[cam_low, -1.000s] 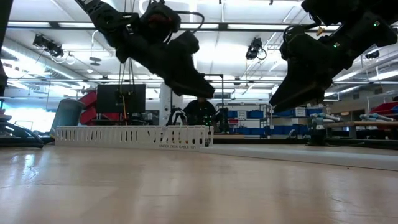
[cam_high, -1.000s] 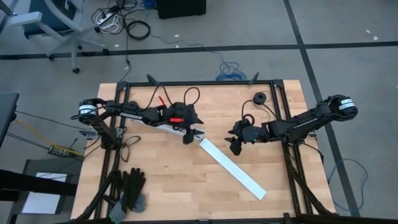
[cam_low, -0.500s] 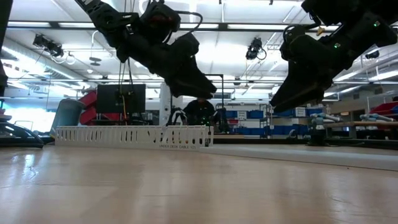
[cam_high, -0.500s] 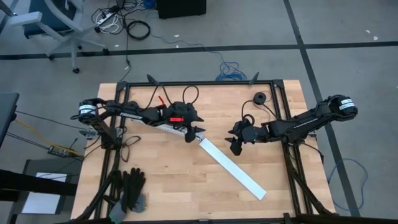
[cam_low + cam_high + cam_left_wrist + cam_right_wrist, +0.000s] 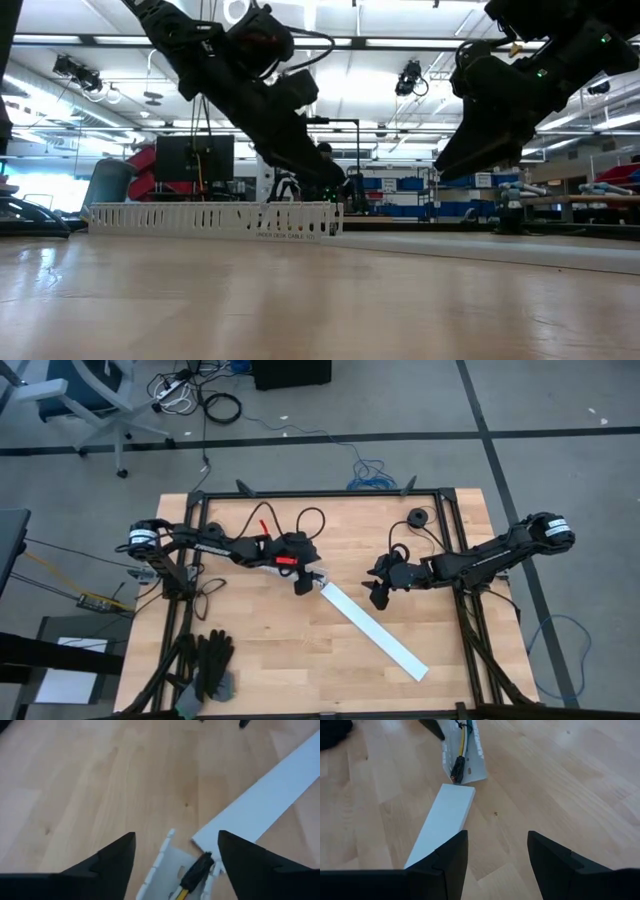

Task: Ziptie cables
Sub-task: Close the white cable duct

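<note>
1. My left gripper [image 5: 303, 582] hangs just above the end of the slotted channel [image 5: 470, 757], fingers spread wide w/ nothing between them. It's released, gripping nothing.
2. My right gripper [image 5: 378, 596] waits apart on the other side of the table [image 5: 440, 650], low over the wood, fingers parted, also empty.
3. The cables [image 5: 462, 742] lie inside the channel; yellow and green strands show, and a dark plug [image 5: 197, 870] sits at the open end, right beside the flat white cover strip [image 5: 375, 627]. From the high view they're mostly hidden under my left arm.
4. A black ziptie is visible around the cables, so I judge the tying itself has started.
5. Risk: left fingers straddle the channel walls. If I come down and close here, I'd likely pinch the plastic wall, not the wires, and tip or drag the channel.
6. Risk: plug is at the very lip. A nudge could push it out or snag it on the cover strip's edge, pulling the bundle askew.
7. Risk: thin wires are floppy. Grabbing one strand only would leave the rest behind and fan the bundle.
8. Risk: right gripper is too far to steady anything now. If the channel slides, nothing stops it.
9. Can't tell how many wires lie in there; most of the channel is hidden.
</note>
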Robot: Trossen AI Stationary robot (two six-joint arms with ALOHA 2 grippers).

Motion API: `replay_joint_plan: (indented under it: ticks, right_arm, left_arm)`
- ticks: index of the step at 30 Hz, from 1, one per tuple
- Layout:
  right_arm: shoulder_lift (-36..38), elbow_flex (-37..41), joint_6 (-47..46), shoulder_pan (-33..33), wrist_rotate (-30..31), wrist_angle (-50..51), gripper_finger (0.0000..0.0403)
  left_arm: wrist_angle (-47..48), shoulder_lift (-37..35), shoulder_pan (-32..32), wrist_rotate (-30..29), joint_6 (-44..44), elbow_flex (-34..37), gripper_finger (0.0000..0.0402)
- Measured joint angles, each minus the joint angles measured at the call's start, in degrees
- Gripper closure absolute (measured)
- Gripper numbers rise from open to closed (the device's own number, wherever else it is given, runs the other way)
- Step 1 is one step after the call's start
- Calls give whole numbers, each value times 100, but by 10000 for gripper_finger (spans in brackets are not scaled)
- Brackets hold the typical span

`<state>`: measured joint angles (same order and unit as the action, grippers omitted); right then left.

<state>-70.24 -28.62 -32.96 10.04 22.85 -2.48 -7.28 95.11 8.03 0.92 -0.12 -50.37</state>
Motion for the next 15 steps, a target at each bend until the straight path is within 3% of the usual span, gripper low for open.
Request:
replay_joint_plan:
  ticks: [7, 15]
  right_arm:
    - [0, 0, -45, 0, 0, 9, 216]
    - [2, 0, -21, 0, 0, 24, 216]
  left_arm:
    - [-382, 94, -21, -432, -24, 2, 88]
    - [-934, 94, -21, -490, -416, 0, 81]
